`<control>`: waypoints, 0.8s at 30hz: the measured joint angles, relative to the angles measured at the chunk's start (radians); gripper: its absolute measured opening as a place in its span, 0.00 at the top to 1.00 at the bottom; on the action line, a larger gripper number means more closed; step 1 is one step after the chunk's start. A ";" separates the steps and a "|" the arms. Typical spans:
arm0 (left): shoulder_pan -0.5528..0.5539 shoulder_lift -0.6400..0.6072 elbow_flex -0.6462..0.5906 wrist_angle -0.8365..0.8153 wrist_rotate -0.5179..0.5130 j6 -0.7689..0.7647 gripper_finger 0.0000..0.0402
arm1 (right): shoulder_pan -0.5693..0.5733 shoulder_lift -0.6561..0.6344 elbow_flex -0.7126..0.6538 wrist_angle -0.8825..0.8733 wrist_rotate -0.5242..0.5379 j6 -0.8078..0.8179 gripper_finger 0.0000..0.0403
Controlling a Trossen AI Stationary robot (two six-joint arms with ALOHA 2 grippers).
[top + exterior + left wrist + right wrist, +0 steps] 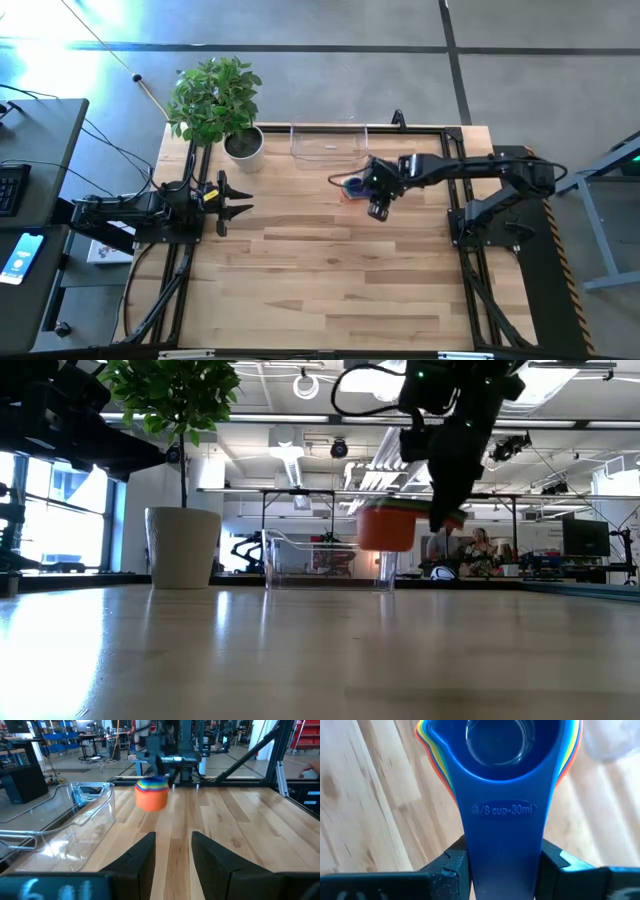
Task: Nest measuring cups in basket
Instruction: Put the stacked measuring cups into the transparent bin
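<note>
The right gripper (378, 207) pinches the handles of the cups (498, 750), which sit one inside another with a blue cup on top. In the right wrist view the two fingers press on both sides of the blue handle, so the grip is clear. In the low view the stack (386, 526) hangs above the table, not touching it; the lowest cup is orange.

The relation that matters is between this stack and the basket (328, 143). In the high view the basket lies beyond the gripper, toward the far edge of the table and a little to the plant side. It is near but apart from the stack. Its long axis runs along the far edge.

The right arm is stretched from its base across toward the middle, with the wrist pointing down. It is much nearer to the basket than the left arm.

The left gripper (232, 202) waits at its own side, well apart, its fingers spread and holding nothing.
</note>
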 joint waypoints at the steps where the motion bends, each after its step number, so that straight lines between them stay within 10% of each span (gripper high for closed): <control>1: 0.000 0.000 0.000 -0.001 0.000 0.000 0.71 | -0.010 0.000 0.018 -0.006 0.000 -0.012 0.68; 24: 0.000 0.000 0.000 0.000 -0.001 0.000 0.71 | -0.312 0.437 0.726 -0.131 -0.052 -0.351 0.68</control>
